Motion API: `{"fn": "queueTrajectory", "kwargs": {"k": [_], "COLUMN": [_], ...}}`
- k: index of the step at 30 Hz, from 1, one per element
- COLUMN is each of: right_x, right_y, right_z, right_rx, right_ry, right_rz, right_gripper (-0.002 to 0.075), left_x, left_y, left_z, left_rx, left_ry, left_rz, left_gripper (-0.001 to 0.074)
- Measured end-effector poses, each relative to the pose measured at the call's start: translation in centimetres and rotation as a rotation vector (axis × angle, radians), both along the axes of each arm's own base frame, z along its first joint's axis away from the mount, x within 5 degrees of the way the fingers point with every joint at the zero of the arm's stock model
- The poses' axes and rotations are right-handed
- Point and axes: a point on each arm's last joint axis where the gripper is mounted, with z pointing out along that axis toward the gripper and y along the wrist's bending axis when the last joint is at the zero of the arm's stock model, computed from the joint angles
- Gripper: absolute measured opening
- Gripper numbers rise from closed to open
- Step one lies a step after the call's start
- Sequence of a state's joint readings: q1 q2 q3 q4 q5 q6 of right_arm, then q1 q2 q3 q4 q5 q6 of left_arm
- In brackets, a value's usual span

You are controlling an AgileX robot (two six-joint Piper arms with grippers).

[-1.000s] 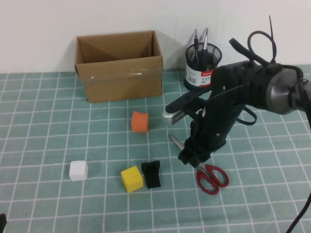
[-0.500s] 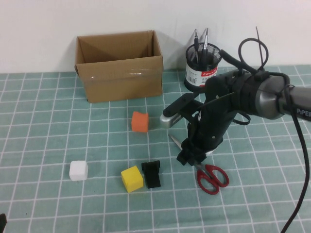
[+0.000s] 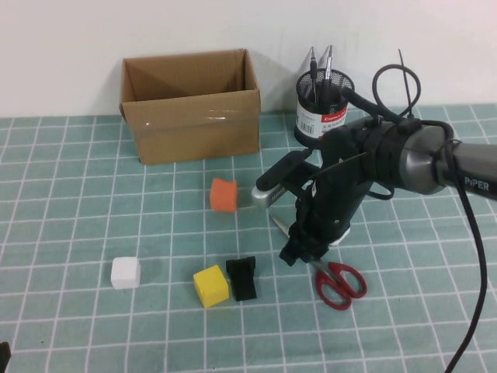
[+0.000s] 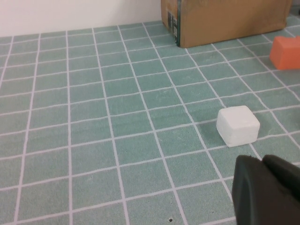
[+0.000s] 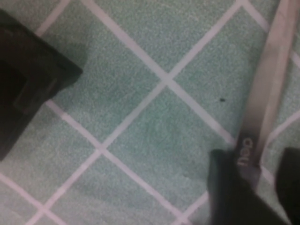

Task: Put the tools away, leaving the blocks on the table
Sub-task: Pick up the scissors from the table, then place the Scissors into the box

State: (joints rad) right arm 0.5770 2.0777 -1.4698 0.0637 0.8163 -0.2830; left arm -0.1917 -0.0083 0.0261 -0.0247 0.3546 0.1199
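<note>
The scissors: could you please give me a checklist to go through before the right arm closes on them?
1. Right gripper down at the scissors: ok, its jaws stand either side of the blade in the right wrist view.
2. Jaws open: ok, a gap shows beside the blade.
3. Neighbours out of the way: ok, the black bracket and yellow block lie apart, on the robot's left of the gripper.
4. Room in the mesh cup: cannot tell.
5. Left gripper out of the way: ok, it is raised at the near left, back from the white block.
</note>
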Motion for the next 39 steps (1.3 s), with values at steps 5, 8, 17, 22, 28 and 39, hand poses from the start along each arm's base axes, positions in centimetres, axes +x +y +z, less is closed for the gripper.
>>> {"fn": "queueTrajectory", "kwargs": {"k": [5,8,17,22,28,39], "right_x": [-0.1,-0.4,-0.7,2.0,6.3,11.5], "right_y": [0.2,0.5,1.3,3.2,6.5,10.2], "right_z": [0.1,0.5,14.5,20.4,20.6,13.0], "right_rx": [0.001,-0.012,0.153,0.303,0.394,0.292], "right_ry": [0.004,-0.014,-0.381,-0.695,-0.945,-1.049], "right_rz": [-0.044,-0.044,0.037,0.086,0.149,0.304], "right_gripper": [0.0063,0.0058,0.0056,0.0056,0.0056,0.0056], "left_x": [0.0,0.0,0.0,0.0,0.0,0.0], "left_y": [0.0,0.0,0.0,0.0,0.0,0.0], "left_z": [0.0,0.0,0.0,0.0,0.0,0.0], "left_rx": [0.000,0.000,0.000,0.000,0.000,0.000], "left_ry": [0.000,0.000,0.000,0.000,0.000,0.001], "left_rz": [0.000,0.000,0.000,0.000,0.000,0.000], "left_gripper": [0.0000,0.0000,0.0000,0.0000,0.0000,0.0000]}}
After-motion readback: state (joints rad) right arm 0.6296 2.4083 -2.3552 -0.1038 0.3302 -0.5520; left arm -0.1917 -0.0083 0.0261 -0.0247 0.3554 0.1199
